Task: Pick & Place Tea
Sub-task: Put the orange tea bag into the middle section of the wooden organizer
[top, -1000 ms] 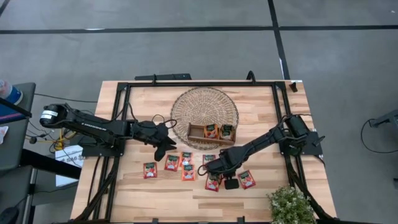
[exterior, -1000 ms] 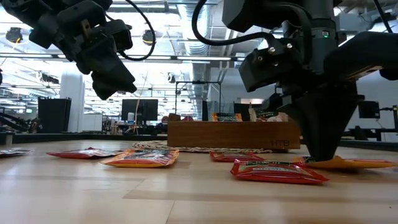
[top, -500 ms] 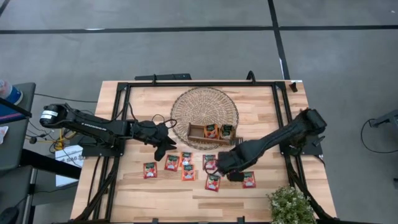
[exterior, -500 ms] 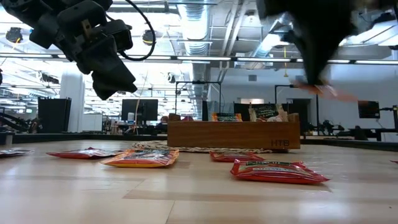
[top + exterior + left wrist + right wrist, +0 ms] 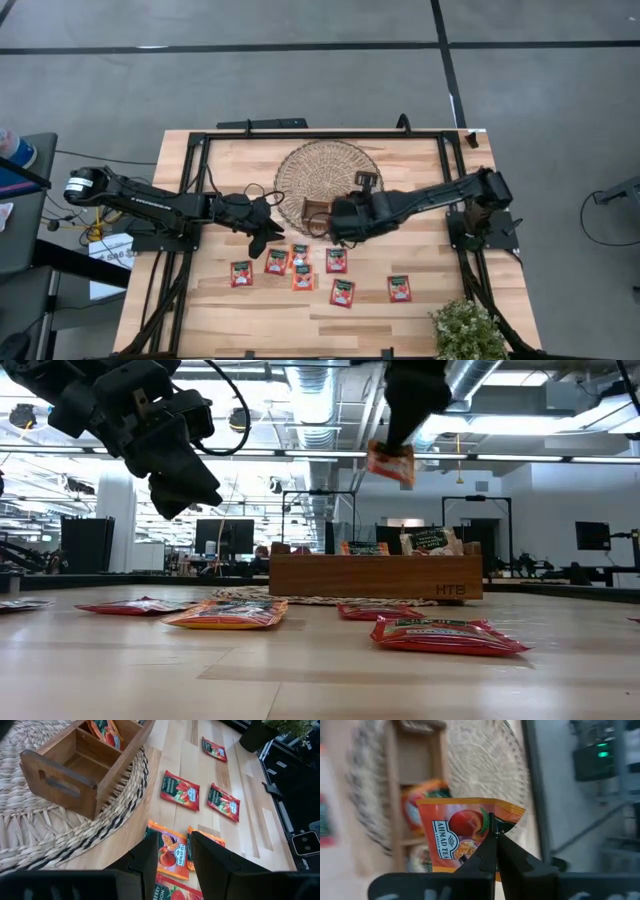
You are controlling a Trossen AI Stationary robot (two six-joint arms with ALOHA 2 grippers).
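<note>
Wood is my anchor on this feed: the wooden tray (image 5: 322, 213) sits on a round woven mat (image 5: 330, 170), and I place everything against it. Furthest to the tray's left side, my left gripper (image 5: 262, 236) hangs above the table with its jaws narrowly parted and nothing between them; through its wrist camera I see an orange sachet (image 5: 173, 855) lying flat on the boards below the fingers (image 5: 148, 860). Red-orange tea sachets (image 5: 241, 273) are scattered on the table (image 5: 440, 180) on the near side of the tray, starting left of it and running past its right end to the last one (image 5: 399, 288). Two more packets (image 5: 428, 541) already stand in the tray's compartments. Above the tray, my right gripper (image 5: 338, 222) is clamped on one orange sachet (image 5: 461, 839), pinching its corner so the packet hangs clear in the air (image 5: 390, 463). In the right wrist camera the tray shows beneath the held packet. Beyond the tray's right end, at the table's near corner, stands a small potted plant (image 5: 465, 330).
</note>
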